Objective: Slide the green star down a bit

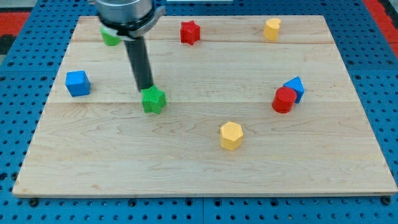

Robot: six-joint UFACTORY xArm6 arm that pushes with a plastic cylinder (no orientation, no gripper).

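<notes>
The green star (153, 99) lies on the wooden board (205, 162), left of its middle. My tip (145, 88) stands right at the star's upper left edge, touching it or nearly so. The dark rod rises from there to the view's top left. A second green block (110, 37) sits at the view's top left, partly hidden behind the arm, so its shape cannot be made out.
A blue cube (78, 83) is at the left. A red star (189, 32) and a yellow block (272, 28) are near the top edge. A red cylinder (283, 100) touches a blue block (295, 88) at the right. A yellow hexagon (231, 135) lies lower middle.
</notes>
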